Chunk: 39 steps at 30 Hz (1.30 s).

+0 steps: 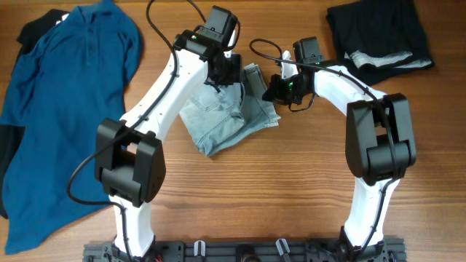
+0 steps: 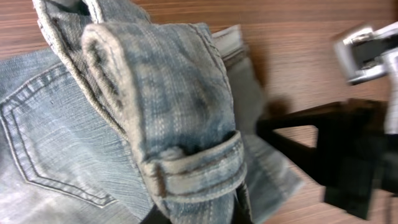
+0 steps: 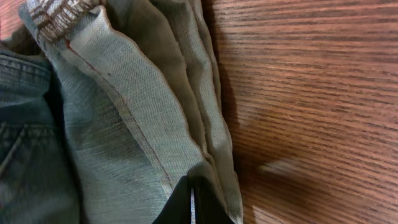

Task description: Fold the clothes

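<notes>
The pale blue denim shorts (image 1: 222, 120) lie partly folded in a bunch at the table's middle. My left gripper (image 1: 222, 73) is at their far edge, shut on a thick folded band of denim (image 2: 186, 168) that it holds up. A back pocket (image 2: 50, 149) shows flat beneath. My right gripper (image 1: 274, 89) is at the shorts' right edge, shut on a thin fold of the denim hem (image 3: 186, 168). The deep-blue collared shirt (image 1: 65, 109) lies spread at the left. A black garment (image 1: 378, 29) lies at the back right.
A pale grey-white strip of cloth (image 1: 378, 58) lies on the black garment. More black cloth (image 1: 33, 29) pokes out under the shirt at the far left. The right arm (image 2: 348, 155) shows close by in the left wrist view. Bare wood (image 3: 311, 93) lies right of the shorts.
</notes>
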Each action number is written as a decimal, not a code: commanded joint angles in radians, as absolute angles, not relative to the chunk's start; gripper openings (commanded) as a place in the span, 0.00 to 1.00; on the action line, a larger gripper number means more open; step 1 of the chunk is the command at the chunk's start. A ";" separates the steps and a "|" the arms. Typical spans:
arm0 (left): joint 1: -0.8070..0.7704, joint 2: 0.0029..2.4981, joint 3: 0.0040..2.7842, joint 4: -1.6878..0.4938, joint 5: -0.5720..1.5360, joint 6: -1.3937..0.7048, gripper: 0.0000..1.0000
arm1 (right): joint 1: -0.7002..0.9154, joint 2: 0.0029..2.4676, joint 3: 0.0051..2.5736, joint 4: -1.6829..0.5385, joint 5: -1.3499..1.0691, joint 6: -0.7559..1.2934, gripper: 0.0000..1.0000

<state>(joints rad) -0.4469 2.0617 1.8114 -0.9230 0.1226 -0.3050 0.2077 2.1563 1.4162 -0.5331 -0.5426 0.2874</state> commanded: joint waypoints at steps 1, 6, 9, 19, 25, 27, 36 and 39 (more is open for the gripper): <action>-0.466 2.056 1.827 -0.892 0.193 -0.353 0.63 | 0.219 2.216 1.399 -0.538 -0.530 0.292 0.12; -0.437 2.055 1.827 -0.933 0.163 -0.353 1.00 | 0.161 2.160 1.446 -0.535 -0.608 0.290 0.51; -0.366 2.049 1.827 -1.008 0.155 -0.353 1.00 | 0.091 2.088 1.495 -0.585 -0.607 0.284 0.58; -0.114 2.006 1.827 -1.225 0.077 -0.340 1.00 | 0.007 2.011 1.505 -0.622 -0.627 0.187 0.69; -0.107 1.910 1.828 -1.209 0.073 -0.292 1.00 | 0.014 2.012 1.505 -0.621 -0.606 0.182 0.72; -0.106 1.892 1.828 -1.220 0.049 -0.292 1.00 | 0.036 2.017 1.504 -0.618 -0.547 0.163 0.75; -0.106 1.891 1.827 -1.269 -0.058 -0.292 1.00 | 0.143 2.122 1.504 -0.590 -0.472 0.105 0.86; -0.106 1.891 1.827 -1.276 -0.067 -0.292 1.00 | 0.172 2.166 1.504 -0.583 -0.461 0.082 0.87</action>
<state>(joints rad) -0.1051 1.9003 1.8133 -1.2713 -0.0277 -0.3050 0.1482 2.1048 1.4948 -0.5892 -0.4950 0.1280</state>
